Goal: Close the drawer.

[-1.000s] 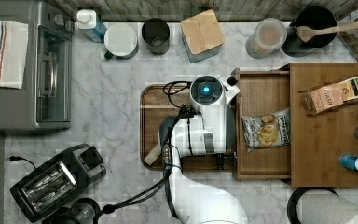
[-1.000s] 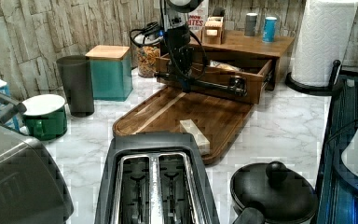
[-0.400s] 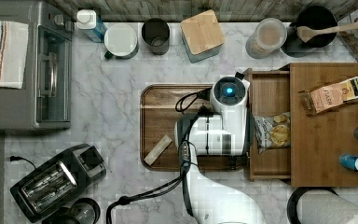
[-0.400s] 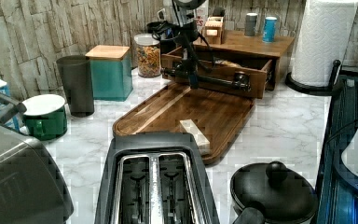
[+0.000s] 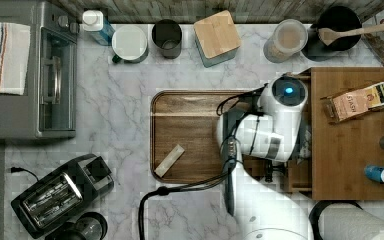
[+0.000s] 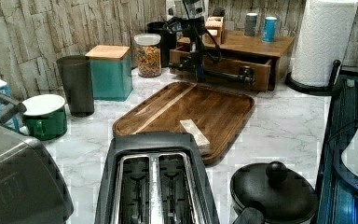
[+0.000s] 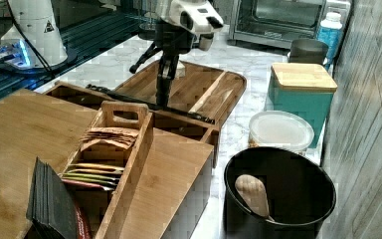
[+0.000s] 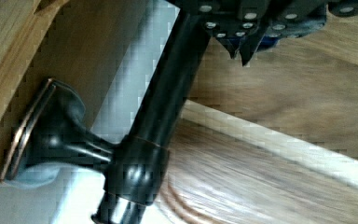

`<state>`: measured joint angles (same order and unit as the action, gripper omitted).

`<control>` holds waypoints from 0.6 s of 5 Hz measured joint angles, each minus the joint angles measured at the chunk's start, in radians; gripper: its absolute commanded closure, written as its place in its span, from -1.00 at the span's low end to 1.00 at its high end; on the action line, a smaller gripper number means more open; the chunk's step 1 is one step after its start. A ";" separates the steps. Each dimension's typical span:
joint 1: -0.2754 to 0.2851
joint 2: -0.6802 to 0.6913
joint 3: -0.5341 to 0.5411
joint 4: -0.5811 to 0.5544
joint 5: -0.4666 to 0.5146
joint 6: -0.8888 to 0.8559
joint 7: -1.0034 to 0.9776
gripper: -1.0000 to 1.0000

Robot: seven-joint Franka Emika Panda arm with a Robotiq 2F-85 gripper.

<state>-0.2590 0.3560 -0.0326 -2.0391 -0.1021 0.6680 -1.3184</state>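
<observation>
— Most of the drawer (image 6: 223, 70) was found pushed in under the cabinet top (image 5: 360, 140), further than before.
— Gripper (image 6: 198, 71) was noted closed against the handle (image 8: 168, 107); little travel remained.

Overall light: even and fairly bright, soft indoor light on the marble counter (image 5: 125, 100), no hard shadows anywhere.
Top view: blocky compression all over; arm (image 5: 275, 125) shell reads near white, with a lit blue dot on its top.
Left view: toaster (image 6: 156, 182) close up and soft; a pale sheen runs across the tray (image 6: 191, 107); paper roll (image 6: 324, 39) is the brightest patch.
Right view: cool blue glow beside the arm's base at the right view's left; black pot (image 7: 278, 199) interior goes dark, detail lost.
Wrist view: smeared and out of focus; handle (image 8: 163, 116) carries a dull highlight along its bar; wood grain behind it is streaked.
</observation>
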 measured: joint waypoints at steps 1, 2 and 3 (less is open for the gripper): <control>-0.075 0.057 -0.011 0.093 0.060 -0.058 -0.003 1.00; -0.122 0.075 -0.022 0.117 0.096 -0.039 -0.003 1.00; -0.114 0.025 -0.027 0.025 0.096 0.080 0.053 1.00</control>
<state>-0.3730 0.3806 -0.0593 -2.0137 -0.0064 0.7480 -1.2656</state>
